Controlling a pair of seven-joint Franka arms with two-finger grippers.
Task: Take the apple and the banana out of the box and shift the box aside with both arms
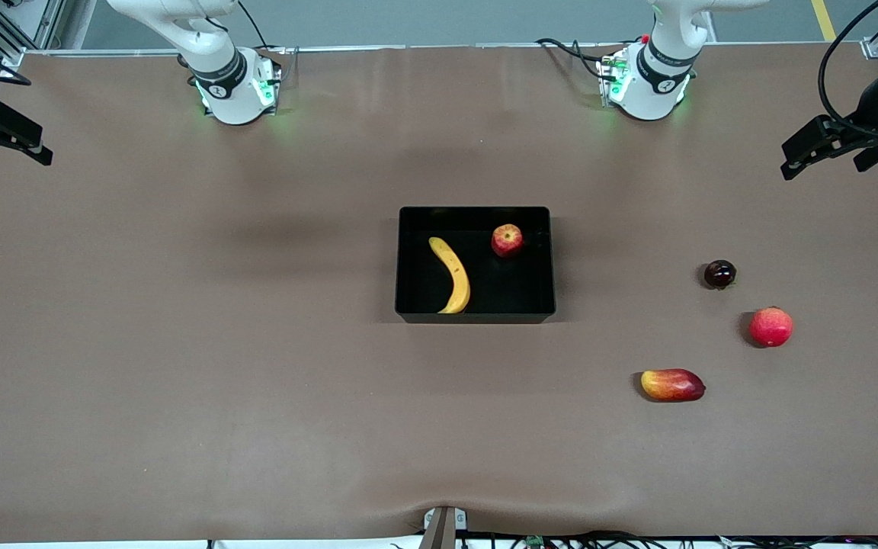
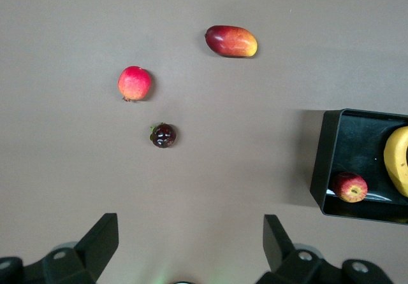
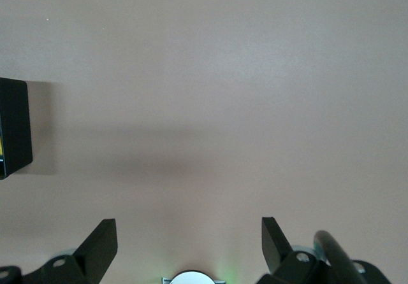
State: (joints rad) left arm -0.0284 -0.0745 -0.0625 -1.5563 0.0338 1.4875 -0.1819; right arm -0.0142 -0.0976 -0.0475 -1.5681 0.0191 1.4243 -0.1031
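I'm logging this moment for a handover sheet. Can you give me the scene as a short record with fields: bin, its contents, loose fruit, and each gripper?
bin: black rectangular shallow plastic bin, mid-table
contents: curved yellow banana; small red apple, apart from it
loose fruit: dark round fruit, pink-red round fruit, oval red-and-yellow fruit, all on the table toward the left arm's end
left gripper: open, empty, raised over the table's left-arm end
right gripper: open, empty, raised over the table's right-arm end

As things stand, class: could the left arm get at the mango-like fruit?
Probably yes. The left tool hangs open and empty above bare table at its arm's end, and the mango-like fruit lies in the open with nothing against it.
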